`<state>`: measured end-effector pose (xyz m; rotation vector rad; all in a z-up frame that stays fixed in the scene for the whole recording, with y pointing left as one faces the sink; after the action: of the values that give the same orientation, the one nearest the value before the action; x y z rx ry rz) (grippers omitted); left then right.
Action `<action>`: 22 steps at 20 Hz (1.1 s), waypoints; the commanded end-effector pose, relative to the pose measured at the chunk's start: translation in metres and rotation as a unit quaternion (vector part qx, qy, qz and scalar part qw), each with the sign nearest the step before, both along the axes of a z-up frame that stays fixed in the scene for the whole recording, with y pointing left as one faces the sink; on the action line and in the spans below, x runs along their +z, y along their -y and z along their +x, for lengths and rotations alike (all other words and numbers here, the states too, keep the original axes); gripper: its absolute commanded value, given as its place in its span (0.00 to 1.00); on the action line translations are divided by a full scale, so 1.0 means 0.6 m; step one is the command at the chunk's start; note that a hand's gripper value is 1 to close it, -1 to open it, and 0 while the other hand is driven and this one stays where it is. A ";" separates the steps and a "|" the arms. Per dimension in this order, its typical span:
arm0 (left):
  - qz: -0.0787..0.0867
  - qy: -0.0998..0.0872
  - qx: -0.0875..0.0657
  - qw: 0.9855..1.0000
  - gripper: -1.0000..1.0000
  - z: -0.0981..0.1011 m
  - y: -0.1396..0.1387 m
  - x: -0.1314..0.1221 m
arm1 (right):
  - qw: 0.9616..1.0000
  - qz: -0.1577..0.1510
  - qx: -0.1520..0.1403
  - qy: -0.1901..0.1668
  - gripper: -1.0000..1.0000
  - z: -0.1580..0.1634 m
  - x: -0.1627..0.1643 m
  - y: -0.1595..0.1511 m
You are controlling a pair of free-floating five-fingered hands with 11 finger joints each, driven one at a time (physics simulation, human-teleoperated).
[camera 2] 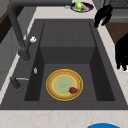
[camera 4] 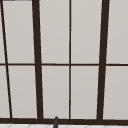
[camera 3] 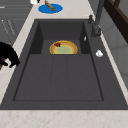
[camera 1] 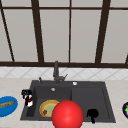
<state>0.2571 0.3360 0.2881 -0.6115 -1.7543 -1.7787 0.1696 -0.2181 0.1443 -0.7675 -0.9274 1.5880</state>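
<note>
- You have two hands: the left hand [camera 1: 27,97] at the lower left of the front view, over the sink's left rim, and the right hand [camera 1: 92,114] at the lower right, above the sink's front edge.
- I cannot tell whether the left hand's fingers are spread or closed; a small red and white thing sits against it, too blurred to name.
- The right hand's fingers hang down loosely curled, pinching nothing; in the right side view it shows at the left edge [camera 3: 8,56], over the counter beside the sink.
- One red ball [camera 1: 67,115] sits at the bottom centre of the front view, covering part of the sink's front rim, between the two hands.
- One yellow-rimmed plate [camera 2: 64,84] lies flat on the floor of the deep basin, with one small red piece [camera 2: 73,90] on it near its rim.
- One sink [camera 1: 105,100], with the deep basin to the picture's left and a shallower drainer part to the right; that drainer part is bare and gives you open room.
- One faucet [camera 1: 56,72] stands at the back rim, centre of the front view.
- One blue plate [camera 1: 7,106] with a brown stick-like thing on it lies at the far left edge; one dark plate [camera 2: 82,6] with green and red food lies on the counter at the opposite end.
</note>
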 end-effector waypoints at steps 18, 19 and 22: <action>0.002 -0.016 0.000 1.000 1.00 -0.185 -0.217 0.046 | 1.000 0.000 0.000 0.000 0.50 0.000 0.000 0.000; 0.002 -0.016 0.000 1.000 1.00 -0.193 -0.228 0.045 | 1.000 0.000 0.000 0.000 0.50 0.000 0.000 0.000; -0.004 -0.008 0.013 1.000 1.00 -0.198 -0.240 0.023 | 1.000 0.000 0.000 0.000 0.50 0.000 0.000 0.000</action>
<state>0.1431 0.4725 0.3112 -0.6179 -1.7423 -1.7751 0.1696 -0.2181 0.1443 -0.7675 -0.9274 1.5880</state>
